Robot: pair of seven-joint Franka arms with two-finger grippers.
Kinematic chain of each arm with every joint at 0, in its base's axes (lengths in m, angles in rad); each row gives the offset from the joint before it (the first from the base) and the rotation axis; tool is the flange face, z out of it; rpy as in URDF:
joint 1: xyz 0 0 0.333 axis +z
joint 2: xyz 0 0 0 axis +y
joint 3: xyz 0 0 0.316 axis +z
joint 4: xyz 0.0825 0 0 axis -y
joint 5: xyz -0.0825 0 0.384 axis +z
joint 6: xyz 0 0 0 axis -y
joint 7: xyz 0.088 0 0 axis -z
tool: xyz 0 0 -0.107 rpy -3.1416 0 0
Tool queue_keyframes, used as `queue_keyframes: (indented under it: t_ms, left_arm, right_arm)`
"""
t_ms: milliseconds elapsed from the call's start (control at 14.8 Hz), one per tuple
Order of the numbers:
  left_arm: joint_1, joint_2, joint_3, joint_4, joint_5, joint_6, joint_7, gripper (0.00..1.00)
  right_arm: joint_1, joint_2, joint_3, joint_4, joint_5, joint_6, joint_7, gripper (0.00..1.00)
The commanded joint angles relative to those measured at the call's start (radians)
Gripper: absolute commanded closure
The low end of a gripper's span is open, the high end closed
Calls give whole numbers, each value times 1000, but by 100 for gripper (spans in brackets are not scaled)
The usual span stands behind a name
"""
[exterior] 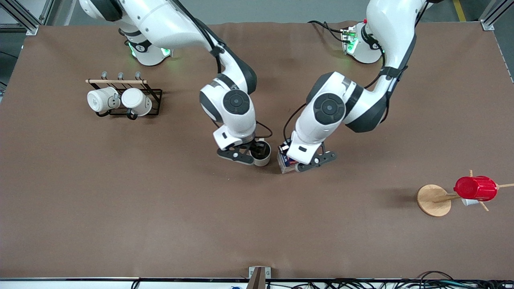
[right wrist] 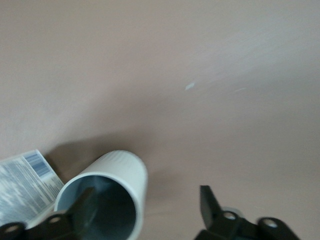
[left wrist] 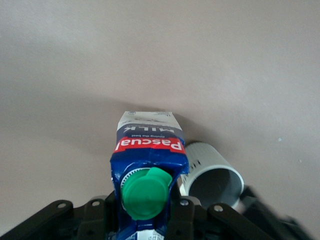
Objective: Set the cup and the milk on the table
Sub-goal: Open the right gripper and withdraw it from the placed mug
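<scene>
At frame centre, the milk [exterior: 286, 161] is held clamped by the left gripper [exterior: 311, 162] on the surface [exterior: 120, 200], close to the cup [exterior: 262, 154] straddled by the opened right gripper [exterior: 245, 154]; withdrawal could topple either.

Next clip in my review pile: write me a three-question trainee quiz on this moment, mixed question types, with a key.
1. True or false: the left gripper is shut on the milk carton.
2. The right gripper at the cup is: A) clamped on the rim, B) open, one finger inside the cup, C) far from the cup.
3. Fill in: the cup stands on the table beside the ____.

Key: 1 true. 2 B. 3 milk carton.
</scene>
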Motion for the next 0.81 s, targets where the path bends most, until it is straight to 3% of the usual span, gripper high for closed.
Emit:
queue_keyframes:
  t_ms: [0, 610, 746]
  left_arm:
    - [-16, 9, 7, 25, -6, -1, 24, 65]
    - [-49, 57, 7, 29, -4, 21, 90, 60]
    - [-55, 63, 7, 31, -4, 21, 86, 51]
  right_arm:
    - [-102, -198, 15, -48, -17, -169, -42, 0]
    - [-498, -520, 15, -48, -10, -514, -582, 0]
    - [-552, -566, 6, -48, -3, -576, -734, 0]
